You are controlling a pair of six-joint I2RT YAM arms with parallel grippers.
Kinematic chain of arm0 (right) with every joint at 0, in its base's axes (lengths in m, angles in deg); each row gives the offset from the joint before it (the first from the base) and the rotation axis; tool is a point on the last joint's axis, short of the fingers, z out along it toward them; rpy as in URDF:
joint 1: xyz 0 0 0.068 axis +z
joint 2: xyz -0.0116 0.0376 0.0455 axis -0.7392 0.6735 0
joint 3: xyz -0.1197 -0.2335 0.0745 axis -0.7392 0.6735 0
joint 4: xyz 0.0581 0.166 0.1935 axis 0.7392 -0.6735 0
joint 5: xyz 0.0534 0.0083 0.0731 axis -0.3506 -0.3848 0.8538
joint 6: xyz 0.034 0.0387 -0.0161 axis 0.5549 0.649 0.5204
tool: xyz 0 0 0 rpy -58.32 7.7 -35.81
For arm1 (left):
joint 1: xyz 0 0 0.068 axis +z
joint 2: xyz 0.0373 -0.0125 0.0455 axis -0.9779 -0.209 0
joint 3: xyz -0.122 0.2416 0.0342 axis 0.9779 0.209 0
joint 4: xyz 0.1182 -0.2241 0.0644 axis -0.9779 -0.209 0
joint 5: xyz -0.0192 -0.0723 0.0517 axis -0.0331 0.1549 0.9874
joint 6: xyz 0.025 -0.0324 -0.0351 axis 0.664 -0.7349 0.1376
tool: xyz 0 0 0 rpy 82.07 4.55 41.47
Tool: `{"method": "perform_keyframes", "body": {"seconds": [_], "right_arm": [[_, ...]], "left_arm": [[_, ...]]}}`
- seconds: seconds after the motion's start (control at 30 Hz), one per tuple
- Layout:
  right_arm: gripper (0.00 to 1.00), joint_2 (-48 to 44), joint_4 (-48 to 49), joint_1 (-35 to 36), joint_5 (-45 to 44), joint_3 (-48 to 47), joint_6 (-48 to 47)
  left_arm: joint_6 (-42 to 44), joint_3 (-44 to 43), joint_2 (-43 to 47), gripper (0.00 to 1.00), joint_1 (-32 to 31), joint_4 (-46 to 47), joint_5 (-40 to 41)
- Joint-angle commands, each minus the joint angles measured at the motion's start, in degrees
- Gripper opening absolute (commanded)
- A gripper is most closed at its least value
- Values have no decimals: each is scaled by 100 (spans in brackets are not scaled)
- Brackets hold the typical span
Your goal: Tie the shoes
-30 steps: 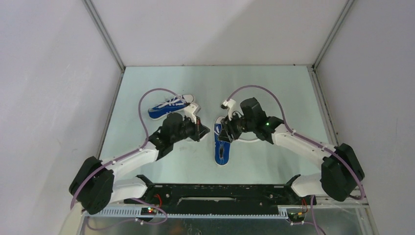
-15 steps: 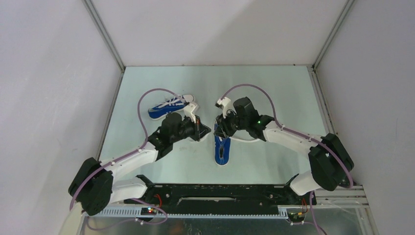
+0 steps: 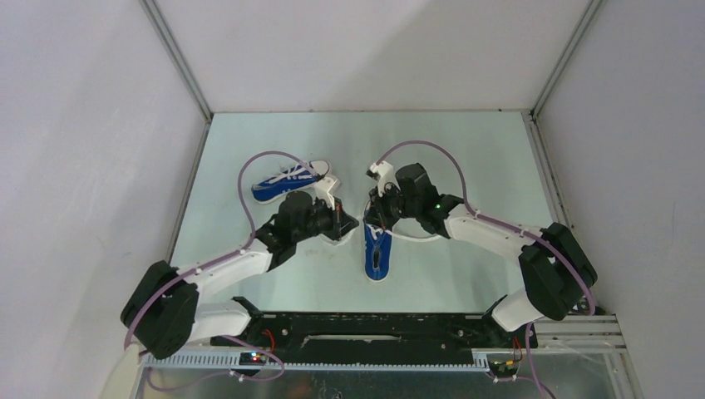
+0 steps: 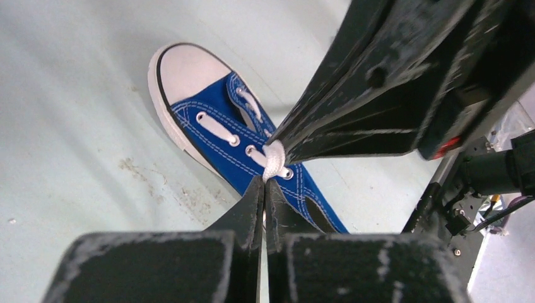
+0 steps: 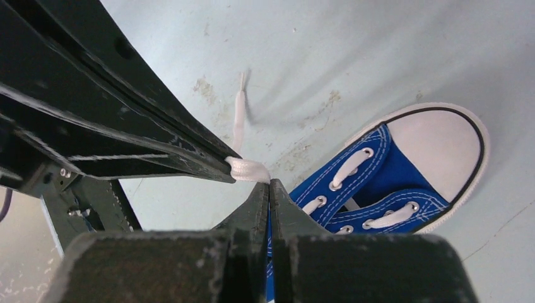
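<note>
Where the two arms meet over the middle of the bench [image 3: 465, 150], one shoe [image 3: 376, 256] lies lengthwise between them, its white toe cap [image 4: 188, 71] pointing away from the arm bases. The left claw [image 4: 264, 185] has its fingers pressed together with no gap, pinching a white lace [image 4: 274, 161] just above the shoe's eyelets. The right claw [image 5: 270, 187] is likewise closed tight, its tips meeting on the same bit of lace, so that the two claws stand tip to tip with only a short white bunch of lace showing between them. In the right wrist view a loose lace end [image 5: 238, 117] hangs down past the left claw's tip toward the bench. The shoe's tongue and lower lace bars are in plain sight, flat across the blue canvas. The second shoe [image 3: 287, 179] lies slantwise on the far left part of the bench, just beyond the left arm's wrist and well apart from both claws; the arm's purple cable [image 3: 245, 187] loops over its toe end.
</note>
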Motion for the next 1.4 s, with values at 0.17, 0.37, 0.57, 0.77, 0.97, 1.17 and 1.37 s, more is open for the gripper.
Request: {"method": "perform_keyframes", "body": {"seconds": [0.17,0.37,0.57,0.77,0.97,1.17,1.37], "right_arm": [[0,-271,472,-326,-112,60,911],[0,-363,232,-457,-235,96,1285],[0,-424,161,-534,-277,153,1421],[0,-437,138,-540,-317,144,1609],[0,-474,137,-535,-366,142,1738],[0,-509,137,-532,-379,140,1918],[0,-495,-60,-531,-404,140,1997]], "left_arm": [[-591,51,-574,0,-121,906,69],[-893,233,-704,17,-353,1444,534],[-1000,582,-264,35,-604,1430,1401],[-1199,536,241,44,-1456,725,3534],[-1212,84,112,48,-1826,265,4119],[-1104,-143,-374,50,-1877,588,4041],[-1007,-567,-735,47,-1927,380,4030]]}}
